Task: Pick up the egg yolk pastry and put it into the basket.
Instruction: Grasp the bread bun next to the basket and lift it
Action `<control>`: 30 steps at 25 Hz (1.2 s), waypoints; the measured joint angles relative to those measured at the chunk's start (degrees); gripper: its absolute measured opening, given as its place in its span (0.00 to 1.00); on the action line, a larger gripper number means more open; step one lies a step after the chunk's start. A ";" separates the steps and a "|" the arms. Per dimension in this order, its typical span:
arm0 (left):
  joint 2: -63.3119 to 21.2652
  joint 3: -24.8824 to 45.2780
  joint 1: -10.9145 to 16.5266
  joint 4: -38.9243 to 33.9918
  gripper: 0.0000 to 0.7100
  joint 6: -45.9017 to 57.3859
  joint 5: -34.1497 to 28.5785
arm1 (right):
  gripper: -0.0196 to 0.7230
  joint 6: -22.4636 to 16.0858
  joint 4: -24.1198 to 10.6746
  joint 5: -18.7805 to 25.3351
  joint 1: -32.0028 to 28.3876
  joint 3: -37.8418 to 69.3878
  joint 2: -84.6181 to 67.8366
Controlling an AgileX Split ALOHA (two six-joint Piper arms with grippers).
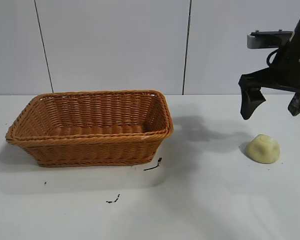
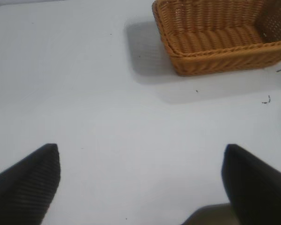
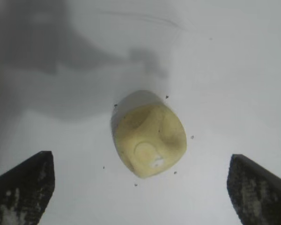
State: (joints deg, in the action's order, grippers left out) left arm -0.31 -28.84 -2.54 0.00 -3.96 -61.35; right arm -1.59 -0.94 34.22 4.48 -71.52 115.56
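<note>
Basket [image 1: 90, 127] on table [image 1: 215, 200], left half. Egg yolk pastry [image 1: 262, 148] on table far right, well apart from basket. Right gripper [image 1: 275, 102] above pastry, not touching, fingers spread. Left gripper [image 2: 140, 183] over bare table, off basket's side.

Right gripper [image 1: 275, 107]: matte black body w/ two thick wedge-shaped fingers [image 1: 250, 102], a grey bracket w/ small screws on top. Its fingertips [image 3: 23, 187] look scuffed, pale-speckled. Left gripper [image 2: 140, 180]: black fingers [image 2: 28, 183] w/ fine ribbed texture.
</note>
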 joint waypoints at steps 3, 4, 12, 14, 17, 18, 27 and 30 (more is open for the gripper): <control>0.00 0.00 0.00 0.00 0.98 0.00 0.00 | 0.96 0.00 0.00 -1.27 0.00 0.00 2.37; 0.00 0.00 0.00 0.00 0.98 0.00 0.00 | 0.96 0.00 0.00 -1.33 0.00 0.00 2.88; 0.00 0.00 0.00 0.00 0.98 0.00 0.00 | 0.91 0.00 0.00 -2.14 0.00 0.00 3.71; 0.00 0.00 0.00 0.00 0.98 0.00 0.00 | 0.83 0.00 0.00 -1.96 0.00 0.00 4.06; 0.00 0.00 0.00 0.00 0.98 0.00 0.00 | 0.67 0.00 -0.04 -1.38 0.00 0.00 4.42; 0.00 0.00 0.00 0.00 0.98 0.00 0.00 | 0.60 0.00 -0.11 -1.38 0.00 0.00 4.42; 0.00 0.00 0.00 0.00 0.98 0.00 0.00 | 0.25 0.31 -0.59 0.15 0.00 -0.24 3.09; 0.00 0.00 0.00 0.00 0.98 0.00 0.00 | 0.24 0.80 -0.70 3.35 0.00 -1.64 0.71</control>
State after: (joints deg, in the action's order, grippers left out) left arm -0.31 -28.84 -2.54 0.00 -3.96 -61.35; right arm -0.78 -1.64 37.57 4.48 -73.17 116.27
